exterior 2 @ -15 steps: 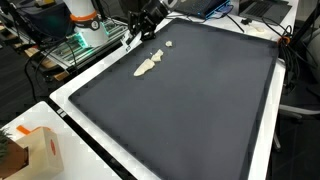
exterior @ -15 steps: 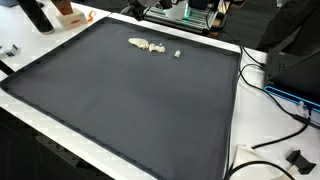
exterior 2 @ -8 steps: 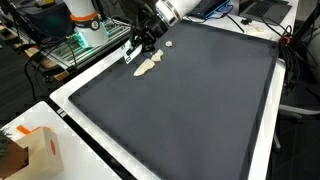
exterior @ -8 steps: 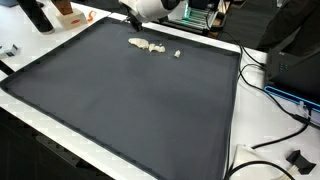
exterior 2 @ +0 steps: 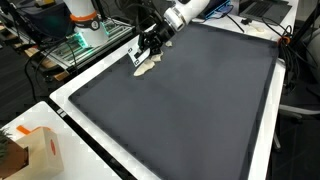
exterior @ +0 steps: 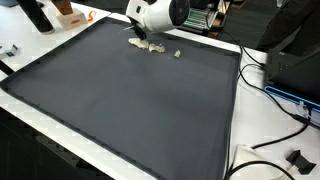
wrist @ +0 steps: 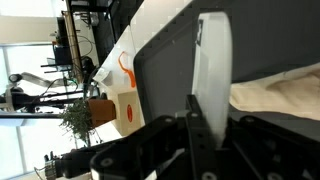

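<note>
So the clump of beige lumps (exterior: 152, 46) is lying on the far part of the big dark mat (exterior: 130, 110), close to the mat's back edge. In an exterior view it's a longish pale clump (exterior 2: 148, 68) with its near end poking out toward the mat's side edge.

The gripper (exterior: 139, 37) is right on top of it, coming down at a slant from the white arm, and its tip looks like it's at the clump or just above it (exterior 2: 140, 56). Can't tell for sure whether it's actually touching.

In the wrist view, a flat white tool held between the fingers (wrist: 213, 70) shows standing over the mat, with the clump (wrist: 285, 95) just beside it on the right. The fingers are closed on the tool.

A small pale scrap (exterior: 178, 53) sits on the mat just beside the clump, on the side away from the gripper.

The mat covers most of a white worktop (exterior: 236, 130). An orange and white box (exterior 2: 35, 150) sits at a worktop corner, well apart from the clump. Black cables (exterior: 262, 80) trail off the worktop's side.
</note>
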### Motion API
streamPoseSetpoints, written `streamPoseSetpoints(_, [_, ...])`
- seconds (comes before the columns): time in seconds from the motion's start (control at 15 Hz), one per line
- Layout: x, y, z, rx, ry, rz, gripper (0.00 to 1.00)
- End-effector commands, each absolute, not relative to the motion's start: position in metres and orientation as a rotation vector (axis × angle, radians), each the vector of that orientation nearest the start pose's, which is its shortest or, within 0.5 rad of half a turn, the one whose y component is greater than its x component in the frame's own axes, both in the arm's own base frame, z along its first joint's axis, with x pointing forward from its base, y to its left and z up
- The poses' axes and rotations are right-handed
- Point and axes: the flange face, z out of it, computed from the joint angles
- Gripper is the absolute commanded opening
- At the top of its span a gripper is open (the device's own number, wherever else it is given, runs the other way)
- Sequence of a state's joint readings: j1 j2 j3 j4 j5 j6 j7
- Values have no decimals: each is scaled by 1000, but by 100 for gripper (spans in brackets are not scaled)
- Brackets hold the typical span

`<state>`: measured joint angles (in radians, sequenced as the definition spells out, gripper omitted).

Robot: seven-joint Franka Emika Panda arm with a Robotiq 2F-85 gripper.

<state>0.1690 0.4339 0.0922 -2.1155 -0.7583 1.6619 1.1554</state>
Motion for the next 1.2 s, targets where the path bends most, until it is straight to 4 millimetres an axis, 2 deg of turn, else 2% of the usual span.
streamPoseSetpoints(0.0, [492,77,186,2019,-412,-236,1])
streamPoseSetpoints(0.6, [493,122,186,1974,-345,-228,1])
streamPoseSetpoints(1.13, [489,163,189,2055,-220,-203,1])
